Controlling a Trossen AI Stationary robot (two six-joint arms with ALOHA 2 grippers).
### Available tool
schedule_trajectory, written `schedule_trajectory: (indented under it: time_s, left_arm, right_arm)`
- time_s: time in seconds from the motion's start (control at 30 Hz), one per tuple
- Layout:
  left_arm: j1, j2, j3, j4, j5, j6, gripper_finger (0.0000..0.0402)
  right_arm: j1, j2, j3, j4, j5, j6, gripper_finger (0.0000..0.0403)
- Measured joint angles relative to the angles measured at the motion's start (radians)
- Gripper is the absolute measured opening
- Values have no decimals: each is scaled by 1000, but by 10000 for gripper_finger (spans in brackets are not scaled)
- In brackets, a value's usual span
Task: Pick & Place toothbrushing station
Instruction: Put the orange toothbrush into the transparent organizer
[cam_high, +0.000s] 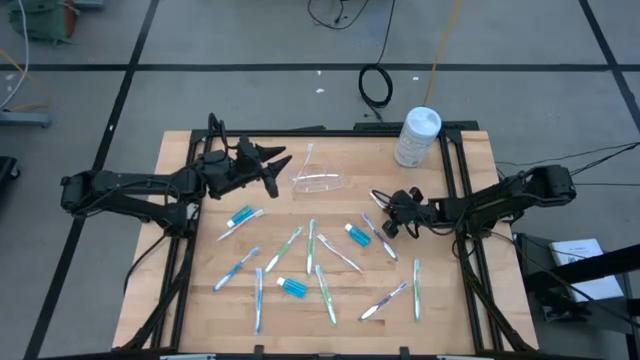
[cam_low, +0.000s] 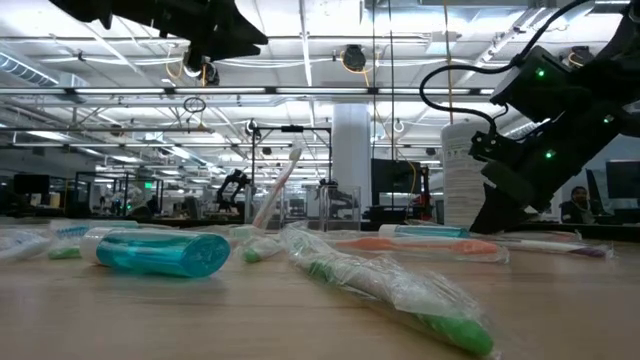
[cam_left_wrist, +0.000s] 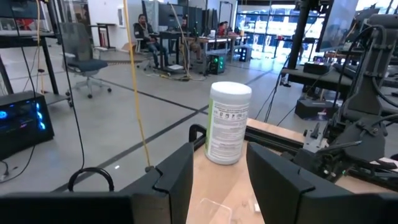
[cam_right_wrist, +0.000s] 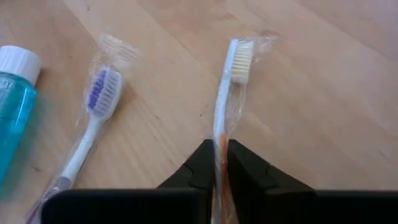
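Observation:
Several wrapped toothbrushes (cam_high: 322, 268) and three blue white-capped tubes (cam_high: 292, 288) (cam_high: 240, 217) lie scattered on the wooden table. The clear cup (cam_high: 320, 182) stands at the far middle with one toothbrush (cam_high: 306, 158) leaning in it. My left gripper (cam_high: 272, 165) is open and empty, raised just left of the cup. My right gripper (cam_high: 384, 208) is low at the table's right middle, shut on a wrapped white and orange toothbrush (cam_right_wrist: 231, 87). A purple-bristled toothbrush (cam_right_wrist: 93, 118) and a blue tube (cam_right_wrist: 13, 99) lie beside it. My right gripper pinches the toothbrush's handle (cam_right_wrist: 219, 142) between its two fingers, through the clear wrapper. The fingers come slanting down from the table's right side and lie along the brush. The bristle head (cam_right_wrist: 241, 61) reaches out ahead of the fingertips, close over the wood; whether it rests there I cannot tell.
A white round-lidded canister (cam_high: 417, 136) stands at the far right corner of the table and shows ahead of my left gripper (cam_left_wrist: 229, 124). Bare wood lies along the table's far left and near right. People sit in the room beyond.

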Motion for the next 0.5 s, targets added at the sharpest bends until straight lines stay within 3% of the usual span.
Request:
schedule_trajectory:
  time_s: [0.27,0.5]
  left_arm:
    - [-12,0,0,-30,0,-17,152]
    - [-43,0,0,-66,0,-11,152]
  right_arm:
    - [0,2,-3,258,-5,-123,12]
    - [0,2,-2,701,1,-334,18]
